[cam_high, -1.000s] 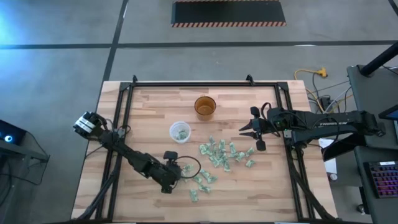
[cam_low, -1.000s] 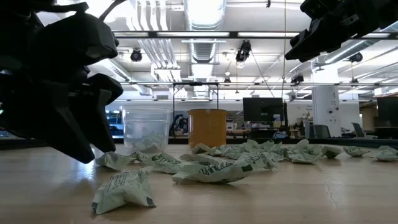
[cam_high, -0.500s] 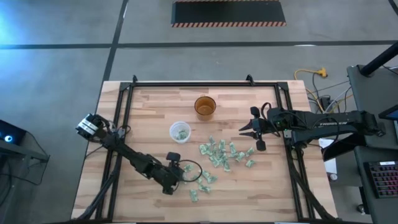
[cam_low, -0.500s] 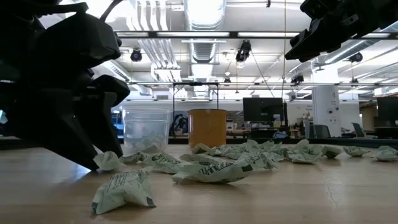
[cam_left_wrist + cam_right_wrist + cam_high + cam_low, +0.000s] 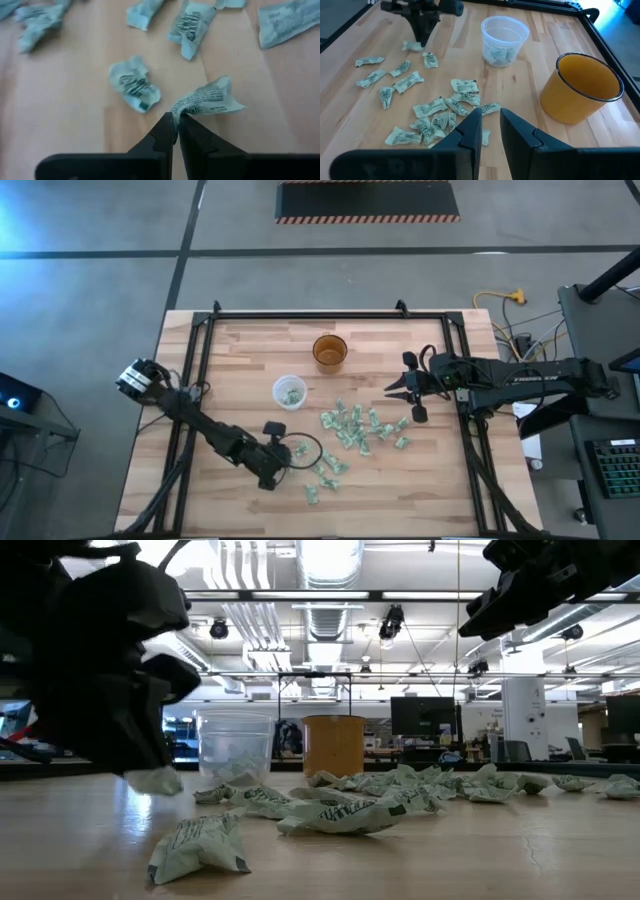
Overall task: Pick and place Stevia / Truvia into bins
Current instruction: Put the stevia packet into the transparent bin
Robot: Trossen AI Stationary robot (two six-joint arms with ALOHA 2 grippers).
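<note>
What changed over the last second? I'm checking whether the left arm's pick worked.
The left claw closed on one sachet and lifted it just off the table. The right claw, both cups and the other sachets stayed put.

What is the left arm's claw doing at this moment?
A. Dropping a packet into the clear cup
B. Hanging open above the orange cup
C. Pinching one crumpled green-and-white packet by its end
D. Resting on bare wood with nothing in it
C. In the left wrist view the left claw has its fingers shut on the end of one packet, down among the scattered packets and away from the clear cup.
</note>
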